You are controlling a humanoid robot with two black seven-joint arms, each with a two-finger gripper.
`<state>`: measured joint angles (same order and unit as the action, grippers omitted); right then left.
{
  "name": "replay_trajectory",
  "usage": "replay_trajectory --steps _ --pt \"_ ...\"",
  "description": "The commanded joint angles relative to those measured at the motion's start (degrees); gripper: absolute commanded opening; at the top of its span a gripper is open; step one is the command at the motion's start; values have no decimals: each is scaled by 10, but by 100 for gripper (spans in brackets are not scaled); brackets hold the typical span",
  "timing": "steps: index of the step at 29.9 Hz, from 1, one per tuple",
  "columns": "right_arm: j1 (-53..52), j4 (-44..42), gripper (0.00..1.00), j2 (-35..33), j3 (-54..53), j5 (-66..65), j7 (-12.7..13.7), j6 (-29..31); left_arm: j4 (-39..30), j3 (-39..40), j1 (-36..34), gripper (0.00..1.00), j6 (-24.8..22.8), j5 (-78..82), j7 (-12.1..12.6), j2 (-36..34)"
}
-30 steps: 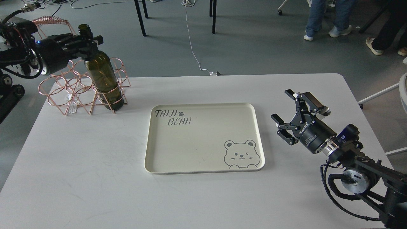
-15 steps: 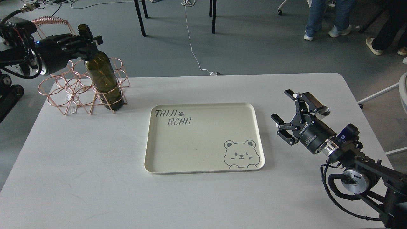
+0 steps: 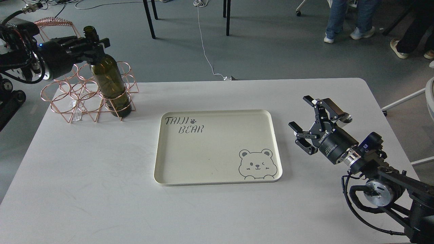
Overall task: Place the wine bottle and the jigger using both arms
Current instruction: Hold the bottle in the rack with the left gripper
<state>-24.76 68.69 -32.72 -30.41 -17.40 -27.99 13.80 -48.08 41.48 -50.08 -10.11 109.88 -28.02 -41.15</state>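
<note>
The dark olive-green wine bottle (image 3: 110,84) stands a little tilted in the right ring of a copper wire rack (image 3: 73,98) at the table's back left. My left gripper (image 3: 93,45) comes in from the left and is shut on the bottle's neck just below the mouth. My right gripper (image 3: 299,112) is open and empty, a little above the table right of the tray. A small shiny silver piece, apparently the jigger (image 3: 346,118), shows just behind the right gripper, mostly hidden by it.
A cream tray (image 3: 274,142) with "TAIJI BEAR" lettering and a bear drawing lies in the middle of the white table (image 3: 84,189). Chair legs, a cable and people's feet are on the floor beyond the table.
</note>
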Motion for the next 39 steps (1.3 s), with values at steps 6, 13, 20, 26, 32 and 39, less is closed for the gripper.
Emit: replay_trajectory --steps 6,13,20,26,32,39 --pt "2 0 99 -1 0 0 0 0 -1 -5 0 4 -3 -10 0 -2" --pt "6 0 99 -1 1 0 0 0 0 -5 1 13 4 -9 0 0" --pt "8 0 99 -1 0 -4 0 0 0 -5 0 99 4 -11 0 -1" --pt "8 0 99 0 0 -5 0 0 0 -5 0 99 4 -11 0 -2" --pt "8 0 99 0 0 -6 0 0 0 -8 1 43 15 -4 0 -8" --pt "8 0 99 0 0 -6 0 0 11 -10 -1 0 36 11 0 -2"
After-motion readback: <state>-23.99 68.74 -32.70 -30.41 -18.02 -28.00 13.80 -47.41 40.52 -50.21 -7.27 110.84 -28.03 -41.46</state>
